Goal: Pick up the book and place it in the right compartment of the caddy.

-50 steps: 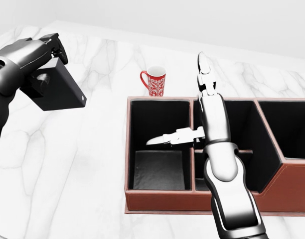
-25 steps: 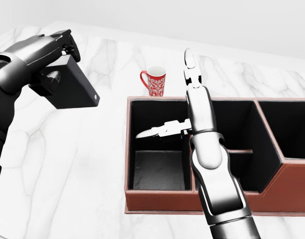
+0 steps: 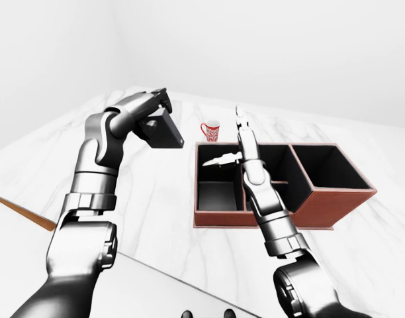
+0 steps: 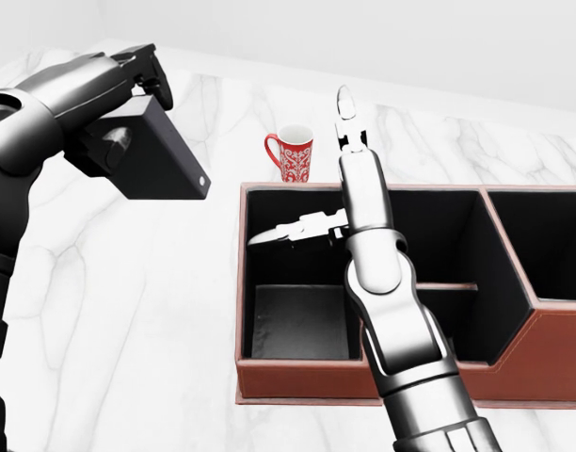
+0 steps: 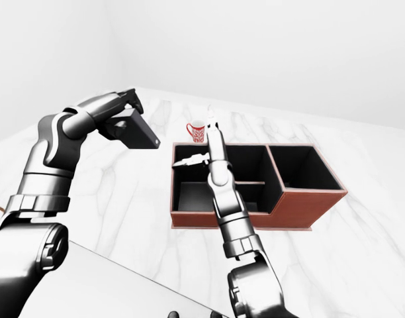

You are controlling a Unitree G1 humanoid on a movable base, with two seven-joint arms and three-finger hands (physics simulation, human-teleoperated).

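Black book (image 4: 156,155), cover seemingly unlettered, is clasped by left fingers (image 4: 142,71); right fingers (image 4: 302,226) splay over caddy (image 4: 297,386).

Left hand (image 3: 151,109) grips the dark book (image 3: 161,130) raised above the marble tabletop (image 3: 156,192), left of the caddy (image 3: 282,215); right hand (image 3: 233,142) hangs open-fingered over its left compartments, near a red mug (image 3: 210,130).

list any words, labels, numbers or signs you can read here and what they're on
None can be read in any view.
The book, held in the left hand, shows only a plain dark cover.
The red mug bears a white pattern, not letters.
The caddy, the marble counter and the right hand carry no markings.
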